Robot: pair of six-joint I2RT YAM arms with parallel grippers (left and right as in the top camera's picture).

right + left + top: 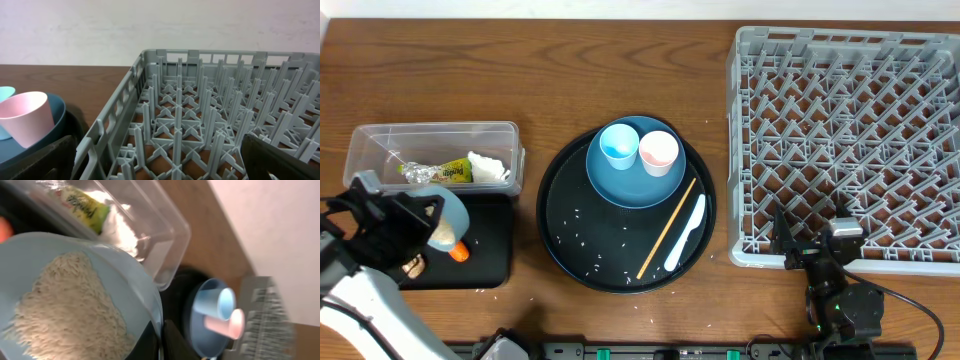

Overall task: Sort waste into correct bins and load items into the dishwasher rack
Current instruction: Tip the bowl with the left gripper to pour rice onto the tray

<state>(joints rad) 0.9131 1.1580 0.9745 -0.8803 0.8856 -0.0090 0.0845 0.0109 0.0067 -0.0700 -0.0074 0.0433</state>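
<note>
L end effector [161, 339] pinches light-blue bowl [125, 280] rim, rice [65, 305] inside. Tip slow so rice lands in black tray [492, 250] beneath it. R end effector [160, 161] spread.

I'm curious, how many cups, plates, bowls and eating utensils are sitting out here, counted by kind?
Cups: 2 (light-blue cup, pink cup)
Plates: 1 (dark-blue plate)
Bowls: 1 (bowl)
Eating utensils: 2 (chopstick, white utensil)
Total: 6
</note>
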